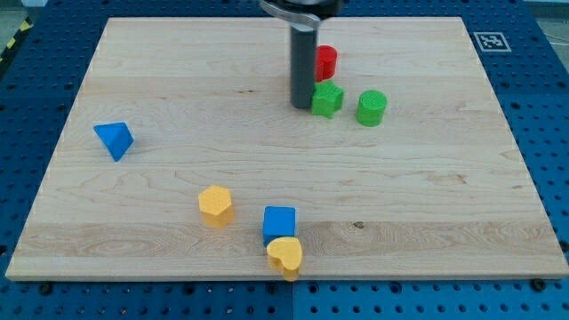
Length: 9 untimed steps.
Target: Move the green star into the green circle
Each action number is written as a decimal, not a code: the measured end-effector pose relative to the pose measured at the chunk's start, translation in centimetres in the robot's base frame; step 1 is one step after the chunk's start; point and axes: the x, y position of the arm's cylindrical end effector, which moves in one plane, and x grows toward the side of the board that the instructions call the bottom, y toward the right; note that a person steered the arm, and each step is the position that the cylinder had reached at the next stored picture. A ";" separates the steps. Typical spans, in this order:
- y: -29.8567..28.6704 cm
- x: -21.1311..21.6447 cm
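Note:
The green star [327, 99] lies near the view's top, right of centre. The green circle [372, 108], a short cylinder, stands a small gap to its right. My tip [302, 107] sits directly at the star's left side, touching or nearly touching it. The rod rises from there to the view's top edge. A red block [326, 61] stands just above the star, partly hidden behind the rod.
A blue triangle [115, 140] lies at the view's left. A yellow block [215, 205], a blue cube [279, 222] and a yellow heart [285, 257] sit near the bottom edge. The wooden board [178, 89] rests on a blue perforated table.

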 end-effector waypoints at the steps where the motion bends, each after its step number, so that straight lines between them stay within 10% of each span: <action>1: 2.3 0.3; 9: -5.9 0.0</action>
